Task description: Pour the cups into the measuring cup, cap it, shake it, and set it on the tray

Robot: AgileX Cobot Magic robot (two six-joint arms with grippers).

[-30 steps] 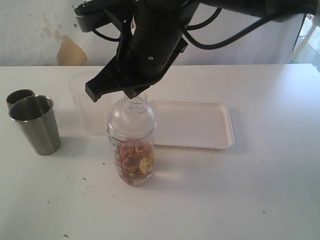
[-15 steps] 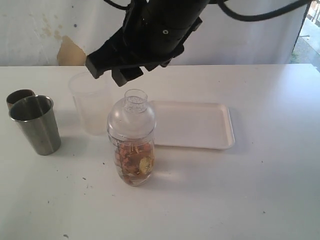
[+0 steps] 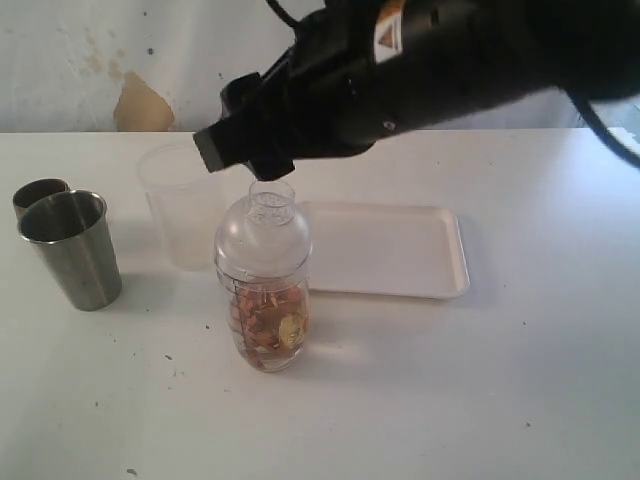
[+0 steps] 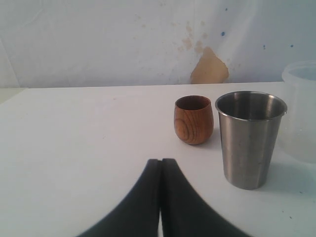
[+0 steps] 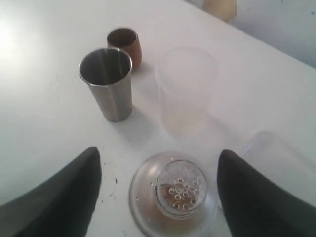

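Near table (image 3: 450, 400) centre, just left of tray (image 3: 390, 250), locate capped measuring cup (image 3: 265, 300) upright, axis vertical, directly below part-open empty right gripper (image 5: 158, 158); note closed left gripper (image 4: 160, 165) near steel cup (image 4: 251, 138).

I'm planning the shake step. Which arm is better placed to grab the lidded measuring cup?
Right, most likely. The right gripper hangs open directly above the measuring cup and its lid. The left gripper is shut, off by the steel cup.
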